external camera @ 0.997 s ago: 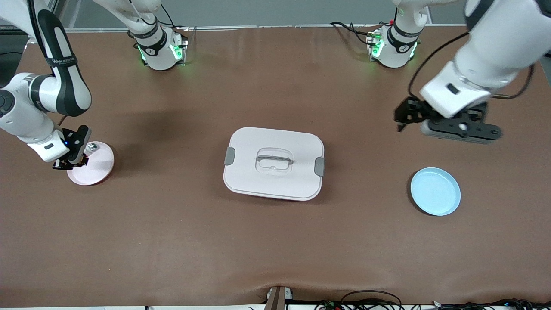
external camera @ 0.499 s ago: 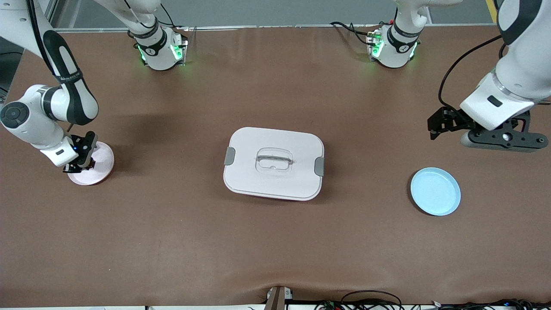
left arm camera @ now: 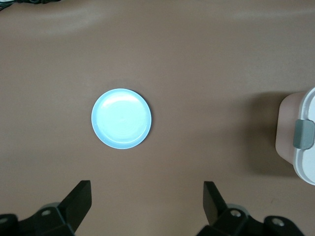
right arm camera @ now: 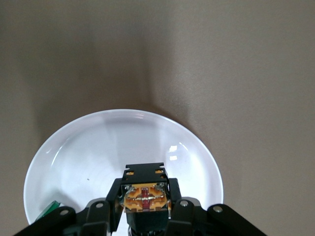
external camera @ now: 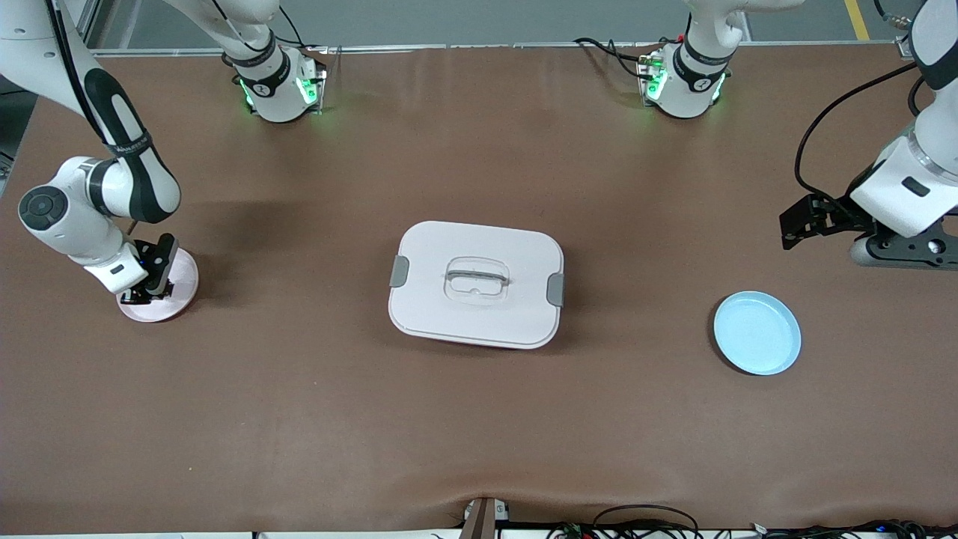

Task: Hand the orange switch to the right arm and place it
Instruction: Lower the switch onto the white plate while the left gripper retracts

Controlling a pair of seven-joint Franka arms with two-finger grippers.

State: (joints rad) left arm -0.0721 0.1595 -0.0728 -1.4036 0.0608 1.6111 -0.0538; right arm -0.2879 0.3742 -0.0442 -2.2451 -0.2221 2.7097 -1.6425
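Over the pink plate (external camera: 176, 288) at the right arm's end of the counter (external camera: 479, 419): orange switch (right arm camera: 145, 195), clamped in the right claw (right arm camera: 145, 209). Left claw (left arm camera: 147, 206), fingers apart, waits over bare counter near the blue plate (external camera: 757, 333). Lidded white box (external camera: 476, 283) mid-counter.

- left tool (external camera: 795, 232) has pulled away toward its end of the surface, past the blue plate (external camera: 757, 333)
- right tool (external camera: 147, 288), gripping the orange switch (right arm camera: 144, 195), has shifted over the pink plate (external camera: 179, 288)
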